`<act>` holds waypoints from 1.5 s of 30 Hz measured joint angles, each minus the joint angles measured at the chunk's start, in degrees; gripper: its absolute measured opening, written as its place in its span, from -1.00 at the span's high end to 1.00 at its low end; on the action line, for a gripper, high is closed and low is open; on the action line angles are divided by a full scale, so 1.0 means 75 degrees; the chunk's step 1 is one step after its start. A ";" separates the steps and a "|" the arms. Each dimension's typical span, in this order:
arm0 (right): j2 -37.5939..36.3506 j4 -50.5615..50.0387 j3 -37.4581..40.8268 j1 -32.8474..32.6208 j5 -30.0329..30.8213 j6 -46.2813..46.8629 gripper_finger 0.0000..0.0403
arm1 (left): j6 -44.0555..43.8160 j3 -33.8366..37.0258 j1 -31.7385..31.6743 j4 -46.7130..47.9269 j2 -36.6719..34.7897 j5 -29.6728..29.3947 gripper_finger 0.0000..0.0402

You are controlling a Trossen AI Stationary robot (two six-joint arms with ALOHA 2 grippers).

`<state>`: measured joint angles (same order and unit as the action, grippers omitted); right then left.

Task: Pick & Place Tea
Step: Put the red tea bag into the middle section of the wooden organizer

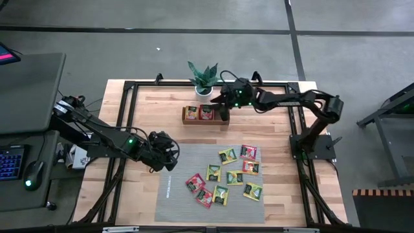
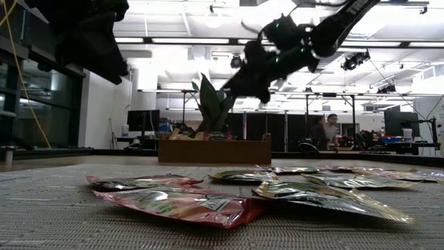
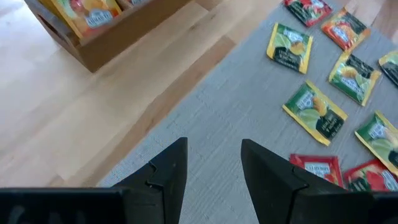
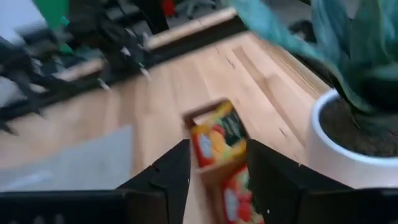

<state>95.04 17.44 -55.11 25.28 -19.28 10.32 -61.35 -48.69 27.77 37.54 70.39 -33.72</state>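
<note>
While the loose tea sachets (image 1: pixel 226 176) lie scattered on the grey ribbed mat (image 1: pixel 174 194) at the near side of the table (image 1: pixel 284 194), red, yellow and green ones close together and some touching, the left gripper (image 1: pixel 169 150) hovers over the mat's far left corner. Its fingers (image 3: pixel 168 171) stand apart with nothing between them, and the nearest sachet lies off to one side of them, not under them.

Farther back, the wooden tray (image 1: pixel 191 120) sits on bare wood just in front of the potted plant (image 1: pixel 204 79). The right gripper (image 1: pixel 225 107) hangs above the tray's right end. Its wrist view shows the fingers (image 4: pixel 165 174) parted and holding nothing, with an orange-marked sachet (image 4: pixel 211 142) lying in the tray directly beyond them and a red one beside it. Whether that sachet lies flat or leans on the compartment wall I cannot tell.

The risks, as I judge them: the plant's leaves reach close to the right arm, so a careless lift could brush them or nudge the pot. On the mat, the sachets crowd each other, so a descent onto one could pinch or drag its neighbour.
</note>
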 joint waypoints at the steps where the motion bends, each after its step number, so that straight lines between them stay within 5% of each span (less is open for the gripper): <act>1: -0.0139 -0.0060 0.0000 -0.0055 -0.0085 0.0056 0.25 | 0.0000 0.0000 0.0005 0.0003 0.0000 0.0128 0.26; 7: -0.0719 -0.0934 0.0000 -0.0991 -0.0063 -0.0048 0.48 | -0.0159 0.0000 0.0683 -0.0053 0.0000 -0.0125 0.26; 13: -0.0859 -0.1499 0.0000 -0.2411 0.1258 0.0030 0.95 | -0.1693 0.0000 0.1852 0.0238 0.0000 -0.1146 0.26; 21: -0.0777 -0.1499 0.0000 -0.3933 0.2597 0.1206 0.99 | -0.3282 0.0006 0.2914 -0.0171 0.0000 -0.1450 0.26; 27: -0.0709 -0.1732 -0.0141 -0.4593 0.2668 0.1422 0.99 | -0.3477 0.0078 0.3019 -0.0466 0.0000 -0.1616 0.26; 37: 0.1140 -0.5792 -0.3630 -0.5081 0.2430 0.0166 1.00 | -0.3493 0.2459 0.3054 -0.5379 0.0103 -0.1667 0.26; 45: 0.3385 -0.8034 -0.6147 -0.5316 0.1477 -0.0682 1.00 | -0.3679 0.2838 0.3051 -0.6459 0.0217 -0.1053 0.26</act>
<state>120.42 -42.81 -101.22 -14.59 -8.20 5.20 -88.94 -27.40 50.65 -10.90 72.02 -41.61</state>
